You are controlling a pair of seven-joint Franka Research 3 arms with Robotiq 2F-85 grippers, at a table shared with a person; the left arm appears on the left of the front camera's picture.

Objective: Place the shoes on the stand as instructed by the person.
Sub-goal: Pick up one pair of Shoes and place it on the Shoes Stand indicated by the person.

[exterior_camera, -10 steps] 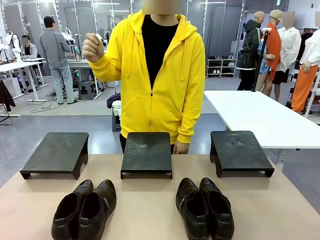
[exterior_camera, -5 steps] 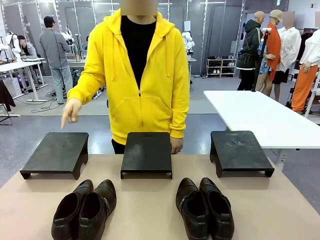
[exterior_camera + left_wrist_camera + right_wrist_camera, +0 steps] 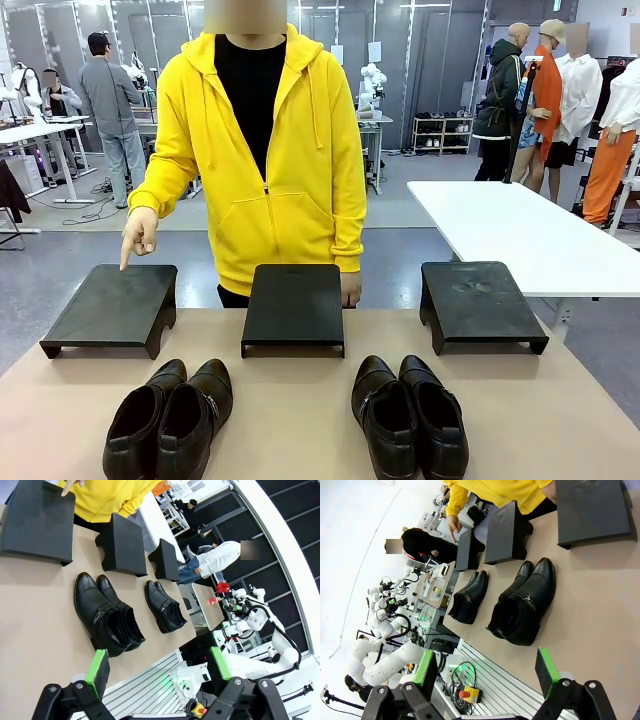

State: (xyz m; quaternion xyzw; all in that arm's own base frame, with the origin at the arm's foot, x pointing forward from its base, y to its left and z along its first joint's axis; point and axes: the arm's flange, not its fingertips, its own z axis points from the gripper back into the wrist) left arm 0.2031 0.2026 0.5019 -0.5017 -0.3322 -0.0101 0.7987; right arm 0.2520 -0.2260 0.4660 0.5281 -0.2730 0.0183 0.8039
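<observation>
Two shoe pairs are unchanged from half a second ago. The left pair of glossy black leather dress shoes [image 3: 170, 420] and the right pair [image 3: 410, 415] lie on the near part of the tan worktop [image 3: 290, 435], toes toward the far side. Changed: the person in the bright yellow zip hoodie [image 3: 265, 150] has shifted a little toward picture left. The pointing hand [image 3: 138, 232], up at shoulder height a second ago, is now slightly lower than at half a second ago, index finger aimed down at the far edge of the left flat black stand [image 3: 112, 305]. The middle black stand [image 3: 293, 303] and right black stand [image 3: 480, 302] complete the row, all apart from the shoes. The middle stand partly hides the person's other hand [image 3: 349, 290]. A white table [image 3: 520, 230] stands beyond at picture right. Left gripper [image 3: 159, 665]: jaws wide, green pads well apart, over the worktop's near edge. Right gripper [image 3: 486, 666]: jaws likewise wide.
</observation>
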